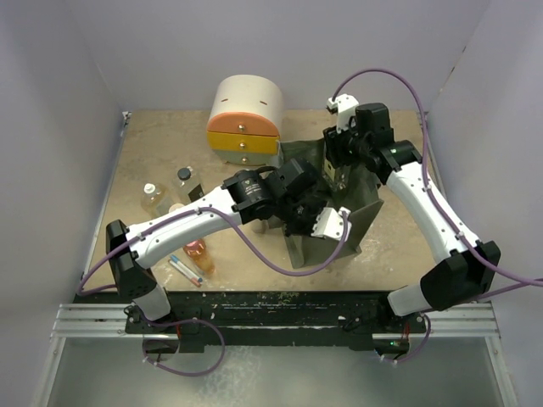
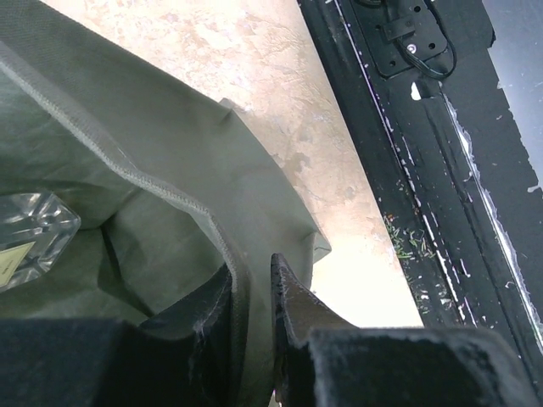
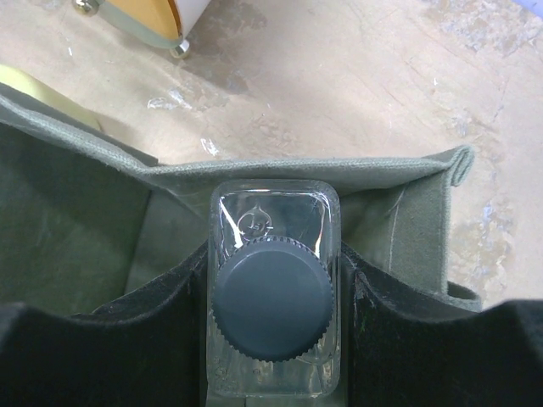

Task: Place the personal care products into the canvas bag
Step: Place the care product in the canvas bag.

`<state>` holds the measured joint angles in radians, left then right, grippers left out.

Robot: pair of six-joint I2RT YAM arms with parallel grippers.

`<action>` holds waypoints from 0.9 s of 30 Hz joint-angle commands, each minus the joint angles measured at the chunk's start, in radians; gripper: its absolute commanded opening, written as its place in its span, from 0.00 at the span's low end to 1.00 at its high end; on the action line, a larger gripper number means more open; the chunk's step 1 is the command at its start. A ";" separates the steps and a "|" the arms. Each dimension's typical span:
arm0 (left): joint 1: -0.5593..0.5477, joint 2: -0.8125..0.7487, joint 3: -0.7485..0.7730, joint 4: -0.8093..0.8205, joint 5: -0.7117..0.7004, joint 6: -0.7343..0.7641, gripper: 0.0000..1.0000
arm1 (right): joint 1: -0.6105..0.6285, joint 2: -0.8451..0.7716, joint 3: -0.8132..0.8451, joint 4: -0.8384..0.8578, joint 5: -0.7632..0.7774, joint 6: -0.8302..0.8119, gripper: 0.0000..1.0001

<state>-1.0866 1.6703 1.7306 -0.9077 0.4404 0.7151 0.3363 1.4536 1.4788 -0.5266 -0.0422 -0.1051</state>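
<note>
So: right end effector point(image 3: 273, 292) grips the clear black-capped bottle point(image 3: 271, 212) above the open canvas bag point(image 3: 68, 212), centre frame. Left end effector point(image 2: 253, 326) is clamped on its rim (holding the mouth open). I'd lower the bottle well inside before releasing, rim kept taut.
</note>
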 commanded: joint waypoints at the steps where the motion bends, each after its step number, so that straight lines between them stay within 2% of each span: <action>1: 0.016 -0.039 -0.022 0.042 0.031 -0.045 0.01 | -0.002 -0.075 -0.031 0.229 -0.002 0.012 0.00; 6: 0.035 -0.043 -0.021 0.064 0.031 -0.076 0.00 | -0.002 -0.082 -0.075 0.261 -0.052 0.014 0.00; 12: 0.039 -0.032 -0.016 0.084 0.019 -0.106 0.00 | -0.002 -0.079 -0.110 0.276 -0.025 0.049 0.00; 27: 0.039 -0.010 -0.053 0.116 0.017 -0.146 0.00 | 0.001 -0.092 -0.296 0.487 0.056 0.117 0.00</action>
<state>-1.0515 1.6615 1.7020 -0.8169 0.4316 0.5900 0.3378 1.4239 1.1728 -0.2832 -0.0292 -0.0162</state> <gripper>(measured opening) 0.199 0.517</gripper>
